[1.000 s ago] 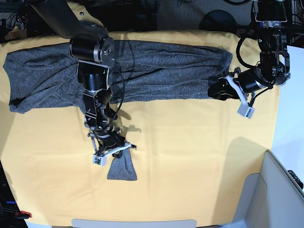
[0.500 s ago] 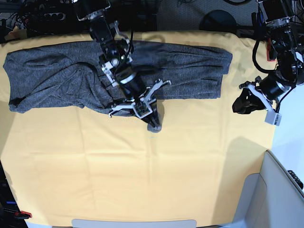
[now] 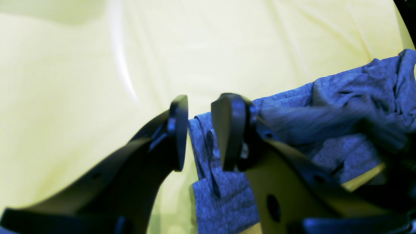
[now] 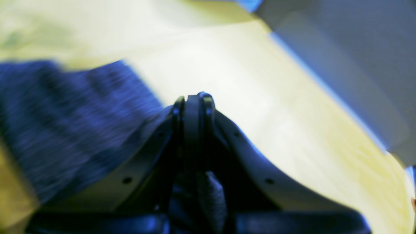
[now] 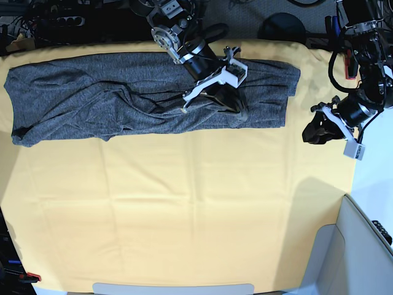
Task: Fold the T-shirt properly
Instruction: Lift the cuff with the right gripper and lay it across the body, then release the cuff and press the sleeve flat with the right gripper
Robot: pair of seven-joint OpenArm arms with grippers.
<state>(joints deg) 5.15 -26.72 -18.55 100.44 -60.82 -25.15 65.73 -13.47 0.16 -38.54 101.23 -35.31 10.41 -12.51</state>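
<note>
The dark grey T-shirt lies stretched along the far side of the yellow cloth. One sleeve is drawn up over its body at the right of the middle. My right gripper hovers there, shut on that sleeve. In the right wrist view the right gripper has its fingers pressed together, grey fabric bunched behind them and the T-shirt blurred at left. My left gripper stands just off the shirt's right edge. In the left wrist view the left gripper is open, with the T-shirt beyond its fingers.
The yellow cloth covers most of the table. A pale grey bin stands at the front right corner. Cables and dark equipment line the far edge behind the shirt.
My right gripper has carried the sleeve end from the front of the cloth up and to the right onto the shirt's body. My left gripper has pulled back off the shirt's right end.
</note>
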